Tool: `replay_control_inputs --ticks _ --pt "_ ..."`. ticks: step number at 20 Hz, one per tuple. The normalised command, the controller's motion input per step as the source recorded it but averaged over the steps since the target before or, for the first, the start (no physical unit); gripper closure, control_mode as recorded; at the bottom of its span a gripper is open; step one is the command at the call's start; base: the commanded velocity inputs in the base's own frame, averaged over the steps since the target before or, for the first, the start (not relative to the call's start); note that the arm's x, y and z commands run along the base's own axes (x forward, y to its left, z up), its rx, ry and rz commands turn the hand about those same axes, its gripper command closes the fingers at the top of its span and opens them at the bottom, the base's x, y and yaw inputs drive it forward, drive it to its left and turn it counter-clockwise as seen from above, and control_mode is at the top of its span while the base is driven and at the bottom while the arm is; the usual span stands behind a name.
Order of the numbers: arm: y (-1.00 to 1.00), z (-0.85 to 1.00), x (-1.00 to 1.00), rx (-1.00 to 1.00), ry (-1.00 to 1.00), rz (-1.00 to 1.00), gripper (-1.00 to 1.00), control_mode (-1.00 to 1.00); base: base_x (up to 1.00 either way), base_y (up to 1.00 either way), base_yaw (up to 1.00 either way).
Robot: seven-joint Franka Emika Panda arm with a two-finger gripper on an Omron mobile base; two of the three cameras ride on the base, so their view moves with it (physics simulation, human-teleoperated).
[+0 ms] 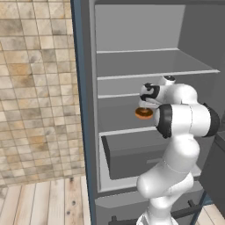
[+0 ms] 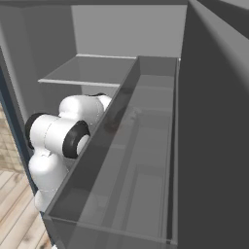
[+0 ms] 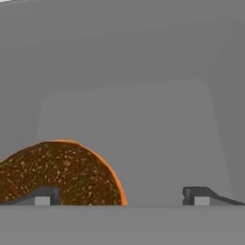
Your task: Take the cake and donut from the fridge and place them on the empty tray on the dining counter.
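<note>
- Nearest the hand camera: gripper [image 3: 122, 198], both dark fingertips [image 3: 43, 196] rising at the bottom edge, spread wide, nothing pinched between them.
- Donut [image 3: 62, 172] just beyond the left-side fingertip in the hand view, overlapping it in the picture; contact not determinable. Brown speckled face, orange rim; gap between the fingertips about half filled by the donut, bare grey on the right.
- Same donut [image 1: 143, 113] seen from the left base view: orange-brown ring lying flat on a middle shelf [image 1: 118, 115] of the fridge [image 1: 132, 39], directly below the black-and-white hand.
- From the right base view, donut discernible as a faint reddish smudge [image 2: 113, 127] through a translucent door bin [image 2: 146, 160]; detail too blurred to report.
- Fridge open; light grey shelves stacked above the donut's level, grey drawer [image 1: 132, 151] below it.
- White arm [image 1: 180, 127] reaching from lower right into the fridge interior, elbow bent at shelf height.
- Outside the fridge, to the left: beige and brown tiled wall [image 1: 35, 88], pale wooden floor [image 1: 44, 202] beneath.
</note>
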Motion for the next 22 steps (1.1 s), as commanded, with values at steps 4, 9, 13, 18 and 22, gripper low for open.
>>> replay_control_inputs --ticks 4,9,13,18,22 --pt "-0.01 -0.31 0.36 0.00 0.01 0.00 -1.00 -1.00 0.00 0.00 0.00" --pt "0.00 -0.38 0.32 0.00 0.02 0.00 -1.00 -1.00 0.00 0.00 0.00" --pt "0.00 -0.39 0.23 0.00 0.01 0.00 -1.00 -1.00 0.00 0.00 0.00" --pt "0.00 -0.56 0.06 0.00 0.00 0.00 -1.00 -1.00 0.00 0.00 0.00" --pt "0.00 -0.94 -0.38 0.00 0.04 0.02 -1.00 -1.00 0.00 0.00 0.00"
